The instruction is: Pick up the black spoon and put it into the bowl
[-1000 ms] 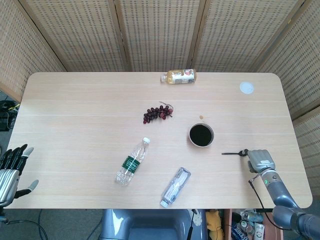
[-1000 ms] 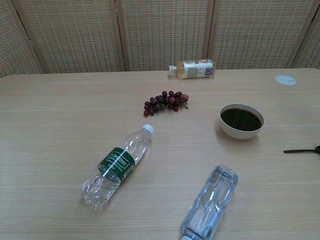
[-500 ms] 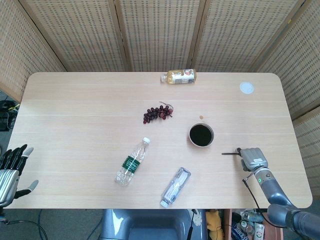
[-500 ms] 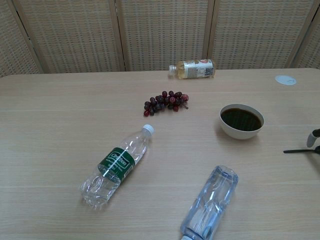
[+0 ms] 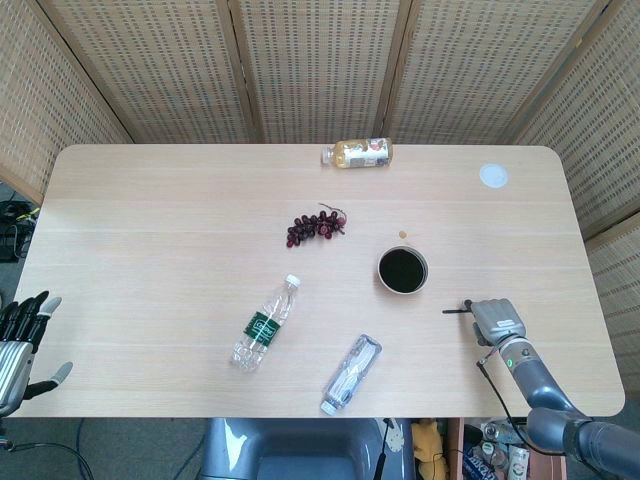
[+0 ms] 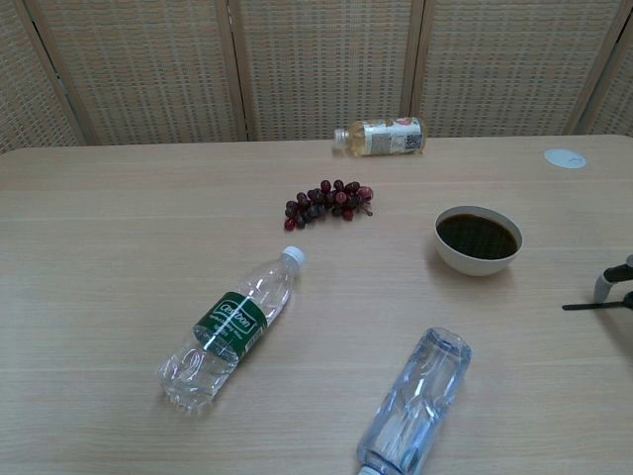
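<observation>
Here, a black spoon point(image 5: 457, 310) lies flat on a wooden table point(image 5: 150, 250), just right of a white bowl point(image 5: 402, 270) with a dark inside. The right hand point(image 5: 495, 320) sits over the spoon's far end, covering it; whether its fingers have closed on the spoon cannot be told. The left hand point(image 5: 20, 340) waits at the table's near left corner, fingers apart, holding nothing. The step in hand looks like the grasp. Next, likely, a firm hold, a lift, then a short carry left over the bowl.

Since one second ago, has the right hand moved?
Yes. In the head view the right hand has shifted left, closing toward the bowl.
</observation>
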You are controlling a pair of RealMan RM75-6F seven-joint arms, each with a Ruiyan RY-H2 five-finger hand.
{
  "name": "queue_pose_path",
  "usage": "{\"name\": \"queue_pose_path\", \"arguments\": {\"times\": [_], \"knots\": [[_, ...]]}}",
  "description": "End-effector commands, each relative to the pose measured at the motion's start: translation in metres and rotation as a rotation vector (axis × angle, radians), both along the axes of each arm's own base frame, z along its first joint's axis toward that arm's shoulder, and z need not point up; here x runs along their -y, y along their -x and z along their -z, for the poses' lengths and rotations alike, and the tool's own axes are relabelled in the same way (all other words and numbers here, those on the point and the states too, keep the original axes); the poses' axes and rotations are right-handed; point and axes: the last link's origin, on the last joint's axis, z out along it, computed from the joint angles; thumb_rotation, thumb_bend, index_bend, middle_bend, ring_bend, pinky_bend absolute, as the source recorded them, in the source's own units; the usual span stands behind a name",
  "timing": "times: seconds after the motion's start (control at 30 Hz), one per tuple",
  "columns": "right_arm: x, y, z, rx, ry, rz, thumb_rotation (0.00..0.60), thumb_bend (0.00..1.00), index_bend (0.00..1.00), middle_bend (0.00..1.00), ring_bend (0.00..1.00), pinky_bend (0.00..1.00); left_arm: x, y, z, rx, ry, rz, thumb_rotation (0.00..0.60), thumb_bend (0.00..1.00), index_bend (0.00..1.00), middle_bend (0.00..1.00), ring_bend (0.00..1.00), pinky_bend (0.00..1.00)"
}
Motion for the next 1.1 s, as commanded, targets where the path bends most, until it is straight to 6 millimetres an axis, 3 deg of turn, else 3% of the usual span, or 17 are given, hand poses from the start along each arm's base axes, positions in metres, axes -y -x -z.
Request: {"name": "queue_pose_path", "arguments": {"times": [0.03, 0.27, 0.4, 0.57, 0.77, 0.9, 1.1], "knots": [[-0.006, 0.001, -0.002, -0.001, 0.000, 0.005, 0.600, 0.82, 0.27, 0.98, 1.00, 1.00, 0.000, 0.001, 0.000, 0.001, 0.000, -0.001, 0.600, 0.26, 0.00, 0.00, 0.00, 0.00], [-0.018, -0.010, -0.015, 0.041, 0.046, -0.035, 0.600, 0.82, 0.28, 0.97, 1.00, 1.00, -0.002, 0.000, 0.002, 0.004, 0.006, 0.006, 0.600, 0.26, 0.00, 0.00, 0.00, 0.00], [-0.020, -0.018, -0.029, 0.059, 0.096, -0.078, 0.600, 0.82, 0.28, 0.90, 0.99, 0.99, -0.002, 0.000, 0.002, 0.005, 0.003, 0.007, 0.600, 0.26, 0.00, 0.00, 0.00, 0.00], [-0.027, -0.027, -0.048, 0.096, 0.201, -0.119, 0.600, 0.82, 0.29, 0.70, 0.79, 0.88, -0.002, 0.001, 0.002, 0.006, 0.000, 0.003, 0.600, 0.26, 0.00, 0.00, 0.00, 0.00], [-0.036, -0.033, -0.057, 0.146, 0.311, -0.143, 0.600, 0.73, 0.29, 0.49, 0.51, 0.71, -0.002, 0.002, 0.001, 0.005, -0.005, 0.003, 0.600, 0.26, 0.00, 0.00, 0.00, 0.00], [-0.042, -0.034, -0.062, 0.168, 0.373, -0.163, 0.600, 0.66, 0.29, 0.34, 0.32, 0.53, -0.003, 0.002, 0.001, 0.000, -0.008, 0.003, 0.600, 0.26, 0.00, 0.00, 0.00, 0.00], [-0.055, -0.036, -0.068, 0.194, 0.453, -0.220, 0.600, 0.59, 0.29, 0.26, 0.21, 0.38, -0.004, 0.000, 0.001, 0.003, -0.011, 0.013, 0.600, 0.26, 0.00, 0.00, 0.00, 0.00]]}}
